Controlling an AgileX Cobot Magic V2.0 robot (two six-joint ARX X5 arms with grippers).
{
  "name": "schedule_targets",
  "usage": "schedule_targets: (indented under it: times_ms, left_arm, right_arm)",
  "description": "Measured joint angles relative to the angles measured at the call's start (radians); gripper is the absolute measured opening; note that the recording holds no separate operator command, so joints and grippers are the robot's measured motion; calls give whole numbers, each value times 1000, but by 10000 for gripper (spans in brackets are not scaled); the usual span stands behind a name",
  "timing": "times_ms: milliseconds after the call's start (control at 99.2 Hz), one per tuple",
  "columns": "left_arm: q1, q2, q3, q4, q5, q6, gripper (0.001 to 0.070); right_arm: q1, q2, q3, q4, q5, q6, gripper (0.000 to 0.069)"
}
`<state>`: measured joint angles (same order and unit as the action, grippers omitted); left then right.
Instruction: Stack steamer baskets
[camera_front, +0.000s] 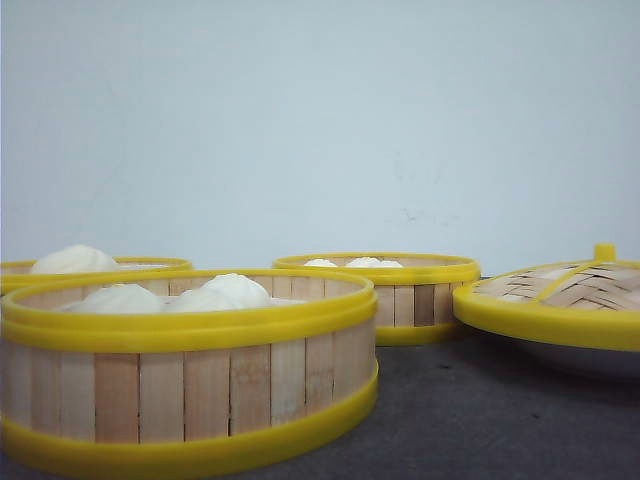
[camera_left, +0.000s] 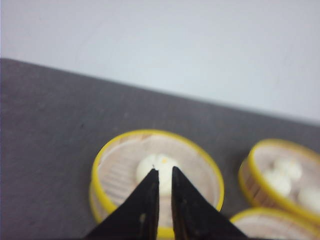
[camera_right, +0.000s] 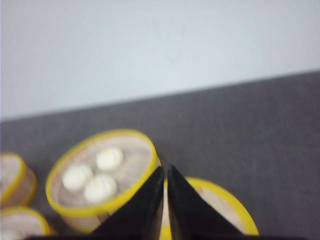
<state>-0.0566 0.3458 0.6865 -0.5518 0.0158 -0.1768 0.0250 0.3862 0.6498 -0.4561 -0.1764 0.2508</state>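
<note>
Baskets (camera_left: 157, 175) apart below nearly closed, empty left pincer (camera_left: 162, 172) and right pincer (camera_right: 165, 170).

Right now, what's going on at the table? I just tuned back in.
Nothing is stacked yet. Three steamer baskets sit apart on the dark table: the near basket, the far left basket and the far middle basket, all with buns inside. The lid rests on a white plate at the right. The left claw hangs above a one-bun basket, the right claw above the lid's edge; both nearly closed, holding nothing.
</note>
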Motion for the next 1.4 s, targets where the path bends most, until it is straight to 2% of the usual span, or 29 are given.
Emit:
schedule_targets:
  times_ms: [131, 272, 434, 595, 686, 726, 756, 847, 908, 968, 1049, 1200, 1402]
  left_arm:
    - [0, 155, 147, -134, 2, 92, 18]
    - [0, 269, 190, -210, 3, 157, 18]
    - [0, 337, 189, -257, 3, 177, 18]
    - [0, 346, 189, -271, 3, 184, 20]
    - [0, 348, 189, -271, 3, 184, 74]
    - [0, 348, 189, -271, 3, 184, 140]
    - [0, 348, 189, -271, 3, 184, 197]
    - [0, 348, 189, -271, 3, 185, 356]
    - [0, 348, 189, -271, 3, 185, 403]
    - [0, 348, 189, -271, 3, 185, 420]
    - [0, 348, 189, -271, 3, 184, 427]
    - [0, 348, 189, -271, 8, 183, 428]
    - [0, 348, 189, -271, 8, 172, 428]
  right_arm:
    - [0, 164, 153, -156, 0, -72, 9]
    - [0, 310, 230, -259, 0, -129, 9]
    - [0, 426, 229, -343, 13, -168, 9]
    - [0, 460, 229, -355, 19, -191, 9]
    - [0, 461, 229, -354, 19, -198, 14]
    - [0, 461, 229, -354, 19, -202, 48]
    - [0, 461, 229, -354, 19, -203, 103]
    - [0, 461, 229, -354, 19, -203, 363]
    - [0, 461, 229, -354, 19, -203, 525]
    - [0, 461, 229, -352, 19, -203, 606]
    - [0, 462, 229, -338, 19, -203, 639]
    - [0, 493, 229, -246, 0, -194, 651]
    - [29, 668, 246, -92, -57, -164, 651]
